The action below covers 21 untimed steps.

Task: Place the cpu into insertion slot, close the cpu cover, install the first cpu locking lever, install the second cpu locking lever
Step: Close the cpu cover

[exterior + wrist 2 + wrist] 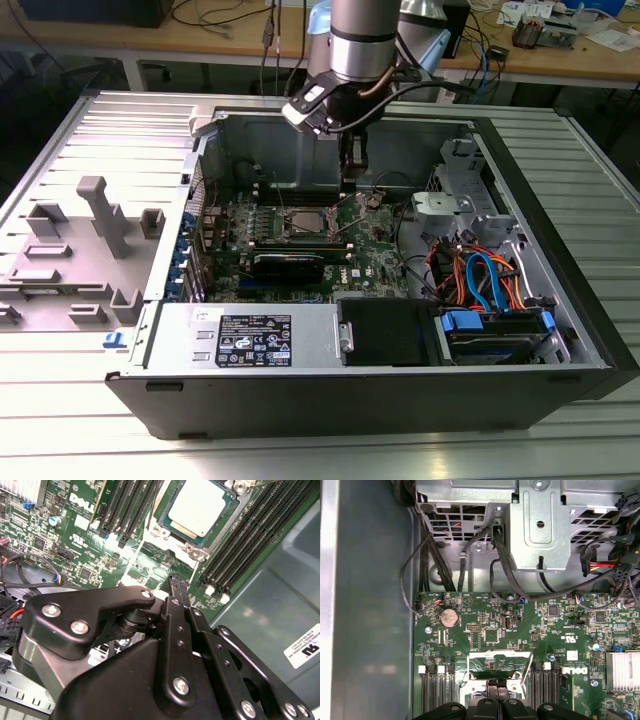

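Your black claw (pixel 175 582) pinched shut, empty, near seated silver-grey square cpu (pixel 197 507); press only thin silver cover frame (pixel 500 655), likely safest.

In the exterior view, the ribbed tabletop (pixel 60 400) is being lit strongly from above, and its near part is being washed out by white glare. The inside of the computer case (pixel 300 400) is being left dimmer and shadowed. In the second wrist view, soft light is being reflected by the metal top of the cpu (pixel 196 507), and small glints are being caught by the screws of the black hand (pixel 175 585). In the first wrist view, a pale sheen is being spread across the grey case wall (pixel 365 605).
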Each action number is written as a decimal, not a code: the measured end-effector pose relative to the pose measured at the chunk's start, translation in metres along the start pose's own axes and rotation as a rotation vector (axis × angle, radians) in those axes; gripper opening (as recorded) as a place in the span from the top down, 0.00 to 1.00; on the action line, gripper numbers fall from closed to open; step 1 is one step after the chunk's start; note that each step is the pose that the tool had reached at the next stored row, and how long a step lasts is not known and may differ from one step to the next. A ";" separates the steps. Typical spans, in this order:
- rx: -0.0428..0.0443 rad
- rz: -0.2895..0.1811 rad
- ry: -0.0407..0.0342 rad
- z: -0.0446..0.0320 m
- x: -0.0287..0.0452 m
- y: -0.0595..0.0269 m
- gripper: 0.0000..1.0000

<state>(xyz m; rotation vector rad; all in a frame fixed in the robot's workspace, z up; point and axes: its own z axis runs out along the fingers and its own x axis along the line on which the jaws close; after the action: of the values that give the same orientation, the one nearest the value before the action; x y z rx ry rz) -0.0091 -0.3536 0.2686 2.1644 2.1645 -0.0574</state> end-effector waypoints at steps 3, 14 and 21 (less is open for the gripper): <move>0.0000 0.000 0.0001 0.0002 -0.0021 -0.0001 0.89; 0.0001 0.000 0.0000 -0.0032 -0.0026 0.0094 0.89; 0.0007 0.000 0.0001 -0.0026 -0.0025 0.0248 0.89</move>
<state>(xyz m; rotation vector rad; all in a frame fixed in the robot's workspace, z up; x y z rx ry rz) 0.0156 -0.3558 0.2721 2.1649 2.1648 -0.0581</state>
